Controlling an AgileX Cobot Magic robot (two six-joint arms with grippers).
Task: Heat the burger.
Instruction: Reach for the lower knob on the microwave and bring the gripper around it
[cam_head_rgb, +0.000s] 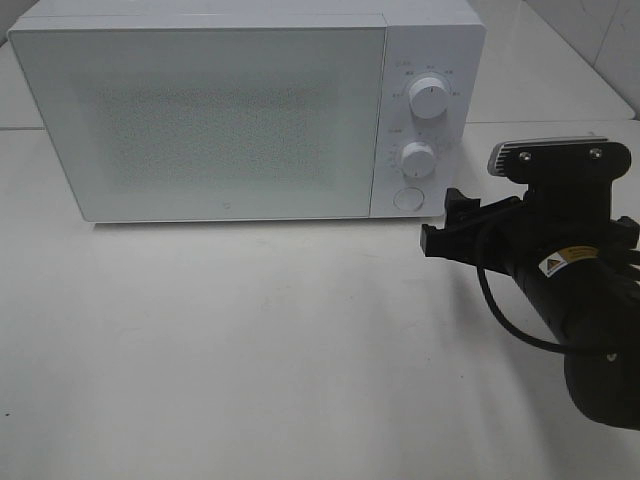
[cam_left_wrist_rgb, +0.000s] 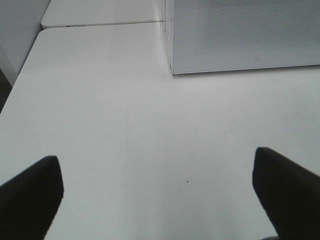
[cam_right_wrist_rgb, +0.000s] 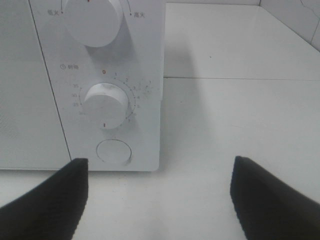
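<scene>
White table (cam_head_rgb: 250, 350); microwave (cam_head_rgb: 200, 110) knob (cam_right_wrist_rgb: 92, 20), "高火".

You see a plain white tabletop (cam_head_rgb: 250, 350) before you, and the white microwave (cam_head_rgb: 220, 110) sits directly on it toward the back, door shut

Microwave (cam_head_rgb: 200, 110) interior hidden behind door mesh; upper dial (cam_head_rgb: 429, 100) txt too small; right arm (cam_head_rgb: 590, 330) cut at edge.

microwave (cam_head_rgb: 200, 110): white, door shut, far side | upper knob (cam_head_rgb: 430, 98), lower knob (cam_head_rgb: 418, 157): 2 white dials on its right panel | round button (cam_head_rgb: 407, 198): below lower knob | table (cam_head_rgb: 250, 350): white | tiled wall (cam_head_rgb: 590, 30): far right
</scene>
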